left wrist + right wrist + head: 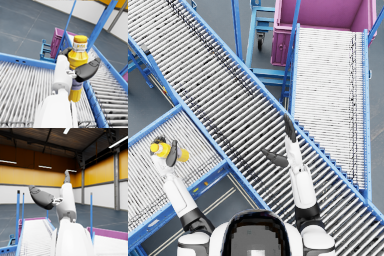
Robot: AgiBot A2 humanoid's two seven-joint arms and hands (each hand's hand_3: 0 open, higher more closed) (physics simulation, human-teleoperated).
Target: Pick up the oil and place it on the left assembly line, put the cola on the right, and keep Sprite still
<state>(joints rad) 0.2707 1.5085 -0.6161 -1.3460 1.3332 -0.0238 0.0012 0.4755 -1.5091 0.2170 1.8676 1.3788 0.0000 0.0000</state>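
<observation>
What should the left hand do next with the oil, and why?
Probably lower the oil onto the left line and let go. The left hand grips it over those rollers, and it does not look set down yet.

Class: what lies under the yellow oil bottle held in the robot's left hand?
The grey rollers of the left assembly line lie under the oil bottle. The left hand covers its middle; the forearm hides part of its base, so contact cannot be told.
</observation>
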